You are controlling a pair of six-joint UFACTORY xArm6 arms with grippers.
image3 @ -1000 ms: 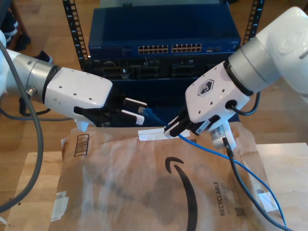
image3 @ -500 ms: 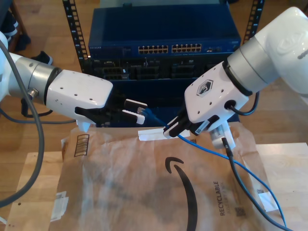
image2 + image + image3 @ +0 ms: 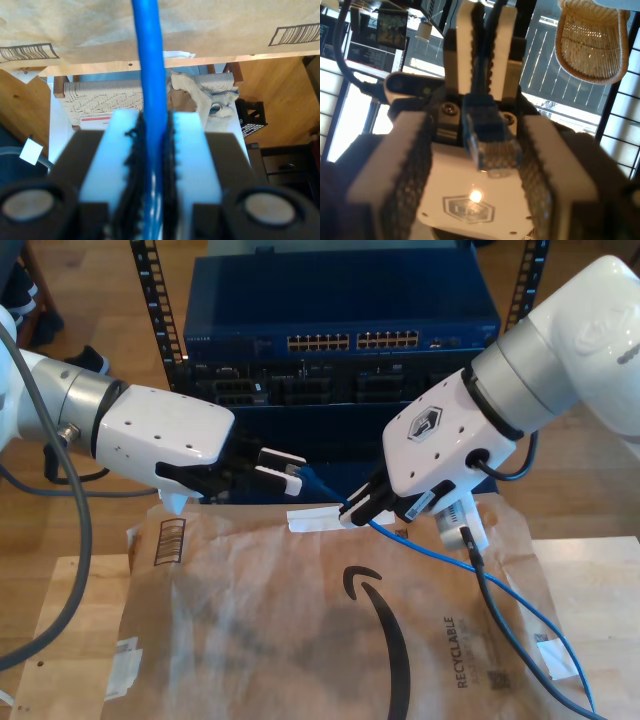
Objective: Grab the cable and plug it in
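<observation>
Here my second claw (image 3: 355, 508), on the arm at the exterior view's right, is clamped tight on the cable (image 3: 450, 560), a thin bright-blue line. In the second wrist view its two pale fingers (image 3: 117, 150) press the blue line between them with no gap. From that grip a short length of cable rises toward the exterior view's left and ends in a clear plug (image 3: 492, 145). The rest trails down across the brown paper envelope (image 3: 280, 620) and off toward the lower right corner of the exterior view.

My first claw (image 3: 290, 464), on the arm at the exterior view's left, hangs above the envelope's far edge with its jaws apart. The plug sits between them, pointing into the claw. In the first wrist view there is a gap on each side of the plug, and I cannot tell any contact with the ridged pads (image 3: 420, 165). Beyond the plug that view looks straight at my second claw, shut on the cable.

The envelope lies on a light wooden desk (image 3: 590, 590). Behind both arms stands a blue network switch (image 3: 340, 310) with a row of ports (image 3: 350, 341), well apart from the plug.
</observation>
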